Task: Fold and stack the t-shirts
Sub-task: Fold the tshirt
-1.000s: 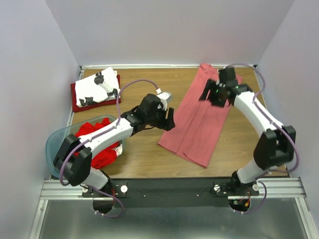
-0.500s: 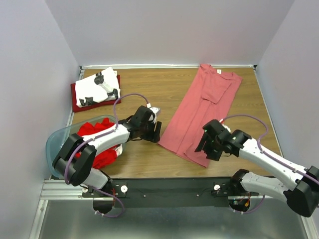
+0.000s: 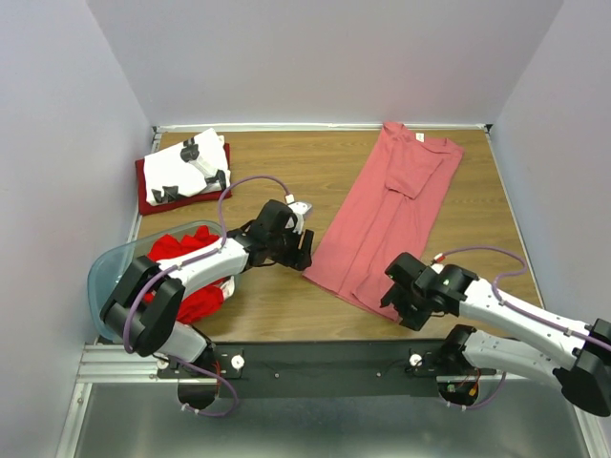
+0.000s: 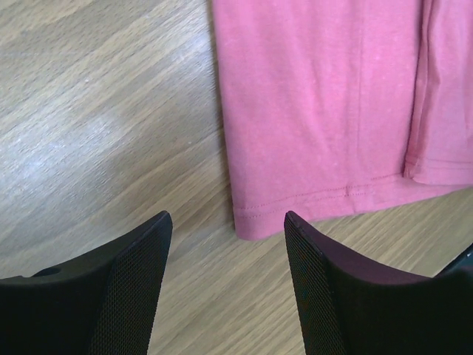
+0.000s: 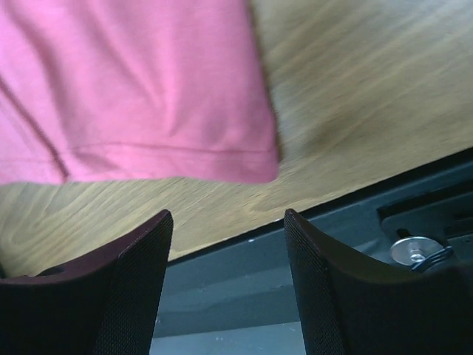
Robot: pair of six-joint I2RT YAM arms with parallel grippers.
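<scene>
The salmon-pink t-shirt (image 3: 387, 224) lies folded lengthwise in a long strip on the wooden table, collar at the far end. My left gripper (image 3: 304, 256) is open and empty, just off the shirt's near left hem corner (image 4: 255, 222). My right gripper (image 3: 393, 307) is open and empty, by the near right hem corner (image 5: 255, 166) at the table's front edge. A white t-shirt with black prints (image 3: 186, 164) lies folded on a dark red t-shirt (image 3: 148, 198) at the far left. Bright red shirts (image 3: 186, 286) sit in the tub.
A translucent pale-blue plastic tub (image 3: 103, 272) stands at the near left. A black rail (image 3: 325, 358) runs along the table's front edge, right under my right gripper (image 5: 228, 296). Pale walls close the table on three sides.
My right arm has swung from the shirt's far collar end to its near hem corner. My left gripper moved down and closer to the near left hem corner. The shirt lies still.
</scene>
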